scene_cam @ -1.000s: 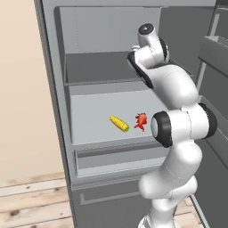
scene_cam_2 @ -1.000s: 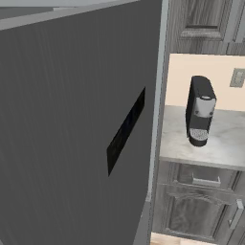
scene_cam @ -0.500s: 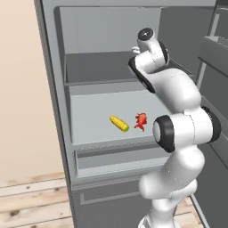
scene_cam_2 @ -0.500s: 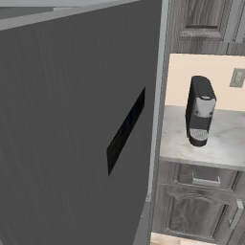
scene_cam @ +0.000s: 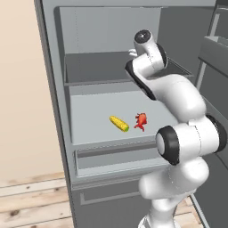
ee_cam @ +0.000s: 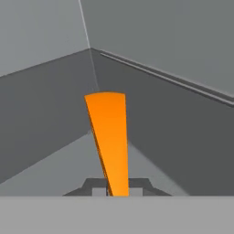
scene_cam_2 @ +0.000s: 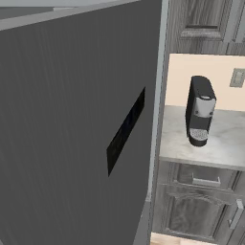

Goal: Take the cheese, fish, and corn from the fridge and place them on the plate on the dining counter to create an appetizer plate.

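- gripper [ee_cam: 118, 191] has just pinched shut on the cheese [ee_cam: 109, 137], centre of the hand view, on the upper fridge [scene_cam: 58, 133] shelf
- corn [scene_cam: 119, 123] and fish [scene_cam: 140, 121] wait mid-frame; lift-out is under way

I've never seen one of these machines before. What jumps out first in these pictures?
The big white arm reaching into the open grey fridge, its hand deep on the upper shelf. In the hand view a bright orange cheese wedge stands out against the grey walls, its narrow end between the gripper tips. On the shelf below lie a yellow corn cob and a small red fish, side by side.
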Available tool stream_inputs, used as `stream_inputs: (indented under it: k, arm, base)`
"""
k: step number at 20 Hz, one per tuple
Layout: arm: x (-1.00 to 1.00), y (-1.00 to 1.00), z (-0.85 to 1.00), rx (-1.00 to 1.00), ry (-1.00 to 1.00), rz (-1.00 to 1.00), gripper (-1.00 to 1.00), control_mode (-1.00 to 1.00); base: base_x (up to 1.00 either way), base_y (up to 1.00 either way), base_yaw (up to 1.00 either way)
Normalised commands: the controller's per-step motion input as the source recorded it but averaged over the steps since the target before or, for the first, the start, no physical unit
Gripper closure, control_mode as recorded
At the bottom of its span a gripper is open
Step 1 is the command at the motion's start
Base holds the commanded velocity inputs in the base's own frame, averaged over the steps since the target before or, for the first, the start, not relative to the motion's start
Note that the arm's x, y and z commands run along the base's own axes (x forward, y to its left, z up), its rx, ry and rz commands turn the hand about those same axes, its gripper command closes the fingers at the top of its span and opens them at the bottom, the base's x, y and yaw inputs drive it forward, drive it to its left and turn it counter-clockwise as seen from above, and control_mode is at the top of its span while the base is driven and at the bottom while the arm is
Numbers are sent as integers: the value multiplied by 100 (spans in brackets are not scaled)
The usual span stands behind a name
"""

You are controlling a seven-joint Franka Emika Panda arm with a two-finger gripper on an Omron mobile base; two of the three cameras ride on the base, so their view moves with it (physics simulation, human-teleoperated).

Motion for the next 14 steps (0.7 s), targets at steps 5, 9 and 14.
stream_inputs:
  k: [5, 9, 14]
  arm:
    - [-72, 49, 2, 0, 2, 0, 100, -100]
    - [-98, 51, 0, 0, 0, 0, 100, -100]
    - [-100, 53, 0, 0, -7, 0, 100, -100]
  base:
    - [0, 0, 0]
    - [0, 0, 0]
    - [0, 0, 0]
